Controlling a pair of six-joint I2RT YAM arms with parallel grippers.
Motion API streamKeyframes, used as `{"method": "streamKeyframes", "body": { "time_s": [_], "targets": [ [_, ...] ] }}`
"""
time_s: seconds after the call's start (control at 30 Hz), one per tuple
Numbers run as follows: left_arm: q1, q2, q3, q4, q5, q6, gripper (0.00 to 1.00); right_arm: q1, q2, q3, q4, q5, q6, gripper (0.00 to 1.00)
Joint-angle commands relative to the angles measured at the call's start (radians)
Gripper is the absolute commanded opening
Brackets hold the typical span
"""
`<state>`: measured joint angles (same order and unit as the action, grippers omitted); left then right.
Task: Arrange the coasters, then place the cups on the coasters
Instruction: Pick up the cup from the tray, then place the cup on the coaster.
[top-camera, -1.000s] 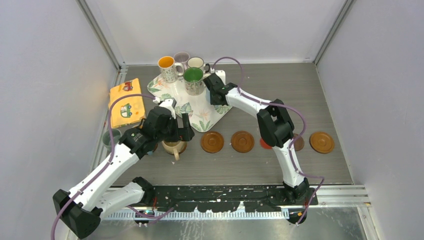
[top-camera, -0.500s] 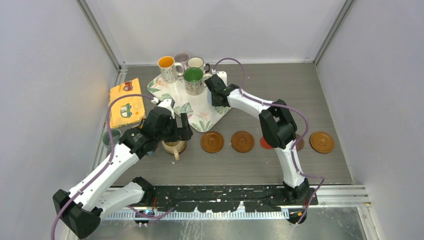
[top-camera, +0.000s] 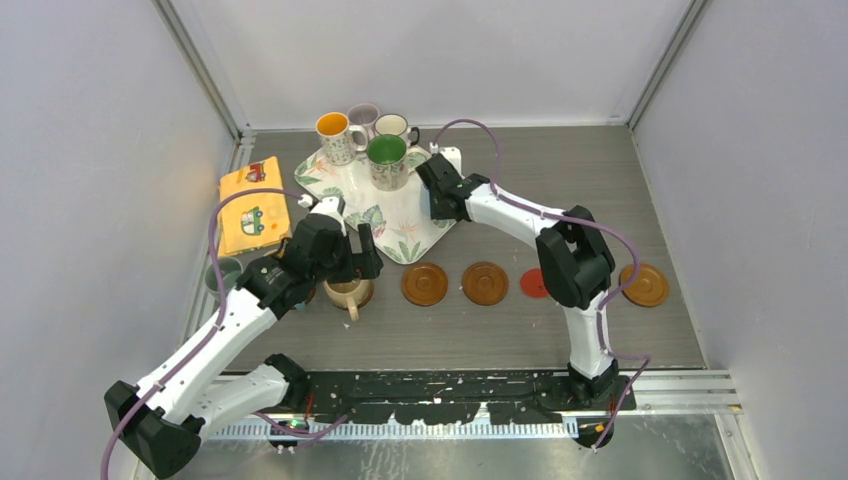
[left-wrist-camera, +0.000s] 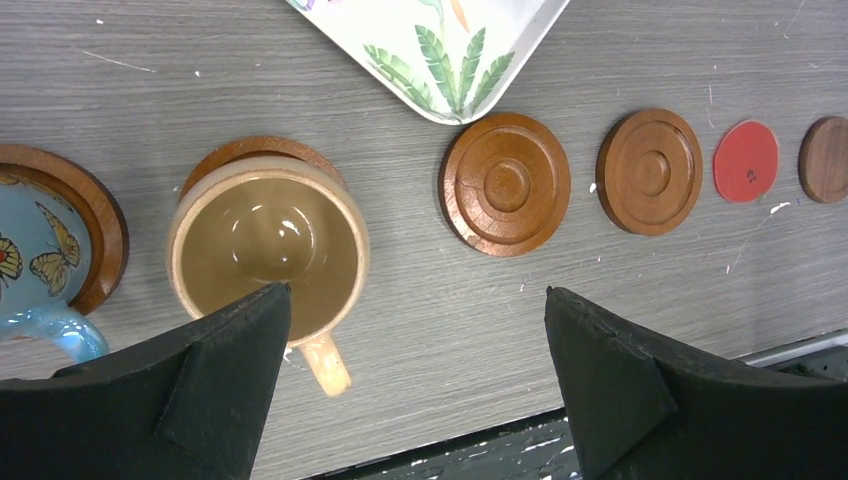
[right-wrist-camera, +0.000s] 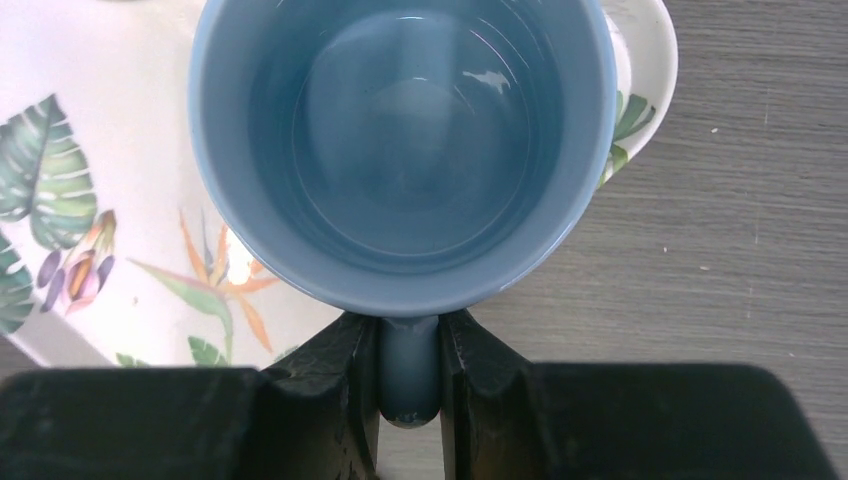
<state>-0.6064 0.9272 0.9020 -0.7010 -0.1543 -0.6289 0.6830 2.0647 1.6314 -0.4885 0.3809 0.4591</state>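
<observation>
My right gripper (right-wrist-camera: 408, 372) is shut on the handle of a blue cup (right-wrist-camera: 400, 130), which hangs over the right corner of the leaf tray (right-wrist-camera: 90, 120). From above, that gripper (top-camera: 440, 198) hides the cup. My left gripper (left-wrist-camera: 417, 290) is open and holds nothing, just above a tan cup (left-wrist-camera: 265, 245) that stands on a coaster (left-wrist-camera: 258, 150). To its left a butterfly cup (left-wrist-camera: 30, 262) sits on another coaster (left-wrist-camera: 100, 215). Bare coasters run rightward in a row: two wooden (left-wrist-camera: 505, 183) (left-wrist-camera: 650, 171), a red (left-wrist-camera: 746, 161) and a dark one (left-wrist-camera: 825, 158).
Four cups cluster at the tray's far end: orange-inside (top-camera: 332, 128), mauve (top-camera: 364, 114), cream (top-camera: 393, 125), green-inside (top-camera: 386, 155). A yellow car cloth (top-camera: 250, 205) lies at the left, with a grey cup (top-camera: 222, 275) below it. Another wooden coaster (top-camera: 648, 285) lies to the right of my right elbow.
My right arm has drawn slightly right and back with the blue cup, and its elbow swung right, uncovering the red coaster. The left arm has barely moved.
</observation>
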Motion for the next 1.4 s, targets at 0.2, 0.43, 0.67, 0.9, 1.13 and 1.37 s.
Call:
{"method": "streamKeyframes", "body": {
  "time_s": [0.2,0.43,0.67,0.9,1.13,1.37],
  "targets": [
    [0.01,0.001,0.0,0.032,-0.042,-0.016,1.0,0.051,-0.281,-0.128,0.117,0.022,0.034,0.01],
    [0.014,0.013,-0.011,0.054,-0.041,-0.018,1.0,0.14,-0.419,-0.264,0.097,0.031,0.06,0.01],
    [0.027,0.024,-0.011,0.056,-0.04,-0.016,1.0,0.244,-0.529,-0.399,0.08,0.05,0.101,0.01],
    [0.039,0.043,-0.003,0.061,-0.043,-0.015,1.0,0.342,-0.605,-0.546,0.12,0.095,0.133,0.01],
    [0.044,0.06,0.0,0.067,-0.044,-0.013,1.0,0.396,-0.633,-0.63,0.189,0.126,0.132,0.01],
    [0.046,0.061,-0.004,0.069,-0.045,-0.012,1.0,0.418,-0.586,-0.635,0.221,0.132,0.113,0.01]
  ]
}}
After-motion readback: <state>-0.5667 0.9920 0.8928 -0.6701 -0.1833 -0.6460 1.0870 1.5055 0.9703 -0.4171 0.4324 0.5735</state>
